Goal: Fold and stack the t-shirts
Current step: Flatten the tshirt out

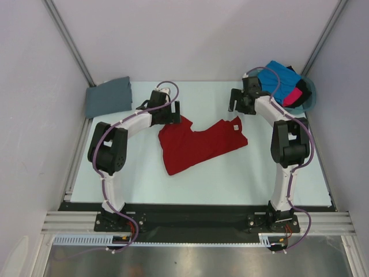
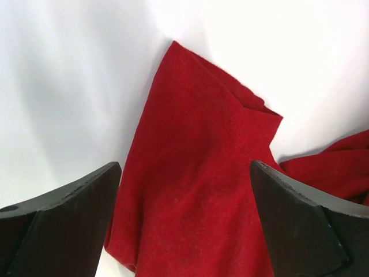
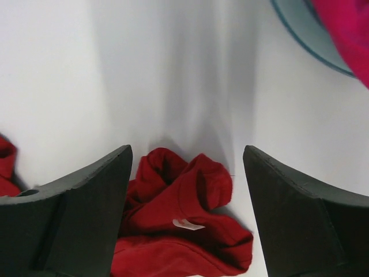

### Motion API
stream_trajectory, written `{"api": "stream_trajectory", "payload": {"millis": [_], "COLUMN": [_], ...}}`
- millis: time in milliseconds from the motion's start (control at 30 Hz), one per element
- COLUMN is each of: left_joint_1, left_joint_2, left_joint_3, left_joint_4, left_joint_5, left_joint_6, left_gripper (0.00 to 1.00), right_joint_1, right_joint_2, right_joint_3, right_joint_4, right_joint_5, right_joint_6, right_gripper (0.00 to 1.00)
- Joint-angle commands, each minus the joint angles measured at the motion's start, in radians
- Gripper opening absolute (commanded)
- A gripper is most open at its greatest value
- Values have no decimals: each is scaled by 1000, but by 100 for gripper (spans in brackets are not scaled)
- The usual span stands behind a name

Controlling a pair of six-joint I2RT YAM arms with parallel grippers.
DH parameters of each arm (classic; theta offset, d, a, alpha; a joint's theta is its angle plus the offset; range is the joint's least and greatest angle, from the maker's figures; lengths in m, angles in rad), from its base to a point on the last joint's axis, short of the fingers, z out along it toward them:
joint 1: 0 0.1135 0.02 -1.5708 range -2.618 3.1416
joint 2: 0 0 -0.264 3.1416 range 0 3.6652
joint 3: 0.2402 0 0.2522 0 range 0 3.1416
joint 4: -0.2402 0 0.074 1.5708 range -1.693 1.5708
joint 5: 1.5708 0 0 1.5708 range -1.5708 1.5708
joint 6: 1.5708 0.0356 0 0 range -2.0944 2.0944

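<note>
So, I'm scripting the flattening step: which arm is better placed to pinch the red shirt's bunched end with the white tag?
Right. The right gripper is open with the tag and that bunched end of the shirt framed between its fingers; the left gripper is open over the opposite corner.

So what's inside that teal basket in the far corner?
A bright blue shirt, a hot pink shirt and some black cloth are heaped in the basket. They cover its floor, so anything underneath is hidden.
</note>
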Motion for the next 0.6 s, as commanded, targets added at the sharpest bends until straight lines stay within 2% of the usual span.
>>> {"api": "stream_trajectory", "payload": {"millis": [0, 333, 467, 500, 567], "left_joint_1": [-9, -9, -7, -9, -11], "left_joint_2": [9, 53, 111, 119, 131], "left_joint_3": [38, 90, 136, 154, 166], "left_joint_4": [-4, 6, -14, -26, -37], "left_joint_5": [-7, 48, 88, 89, 92], "left_joint_6": [17, 18, 20, 17, 14], "left_gripper": [100, 100, 74, 54, 36], "right_joint_1": [7, 10, 8, 5, 4], "right_joint_2": [-22, -39, -39, -40, -40], "right_joint_3": [-7, -86, -107, -107, -106], "right_joint_4": [28, 27, 33, 34, 34], "right_joint_5": [-69, -67, -66, -69, -79], "right_joint_6": [16, 6, 6, 4, 3], "right_gripper": [83, 85, 85, 83, 73]}}
